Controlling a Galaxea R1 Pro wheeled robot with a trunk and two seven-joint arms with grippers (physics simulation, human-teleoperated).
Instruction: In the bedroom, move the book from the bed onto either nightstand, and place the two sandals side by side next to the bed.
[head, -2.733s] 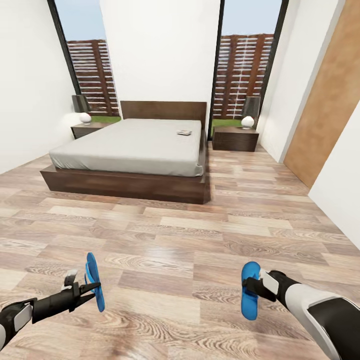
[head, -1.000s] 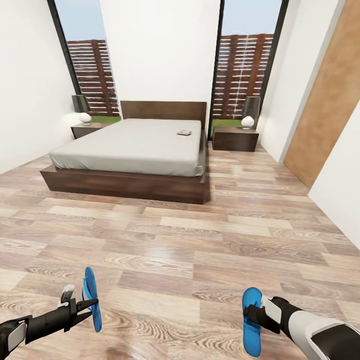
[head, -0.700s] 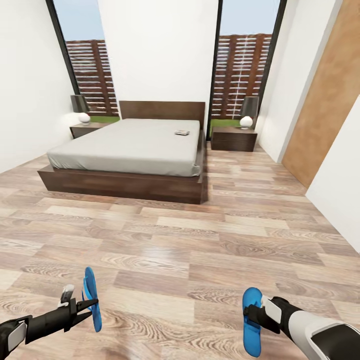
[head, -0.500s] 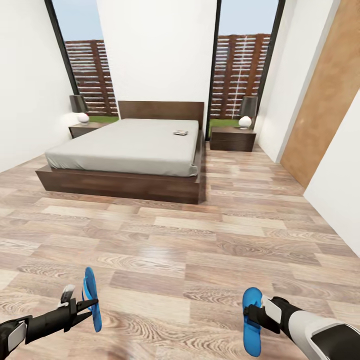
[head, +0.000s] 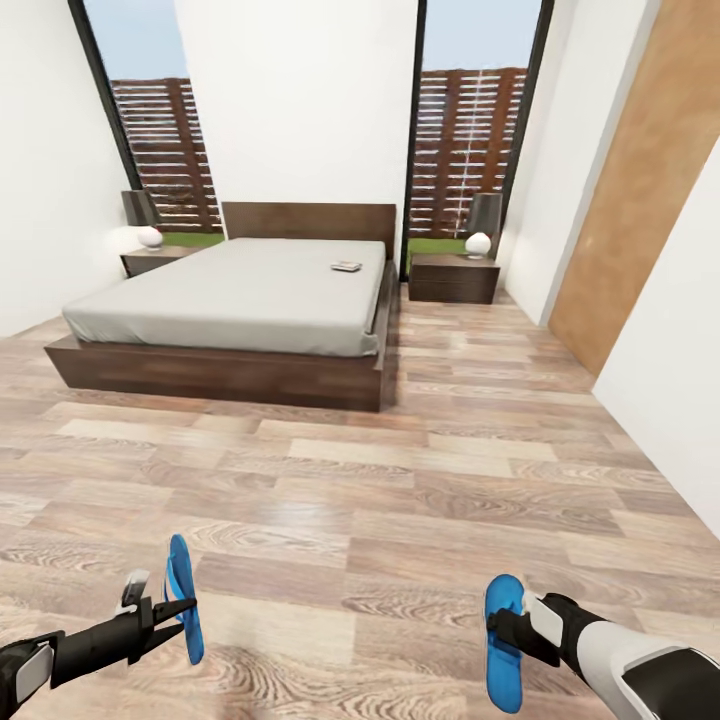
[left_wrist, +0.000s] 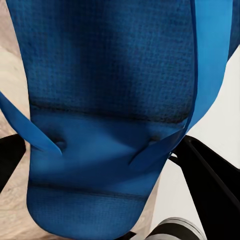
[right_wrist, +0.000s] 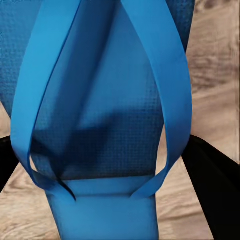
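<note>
Carrying both sandals toward the bed (head: 225, 310)
Left gripper (head: 172, 607) and right gripper (head: 508, 632) each clamp one blue sandal; next, drive closer to the bedside

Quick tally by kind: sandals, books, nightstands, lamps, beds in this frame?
Sandals: 2, one in the left gripper (left sandal), one in the right gripper (right sandal)
Books: 1, book on the bed
Nightstands: 2 (left nightstand, right nightstand)
Lamps: 2 (left lamp, right lamp)
Beds: 1
Total: 8

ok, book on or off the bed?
On. The book lies flat on the bed near the headboard; neither nightstand holds it.
</note>
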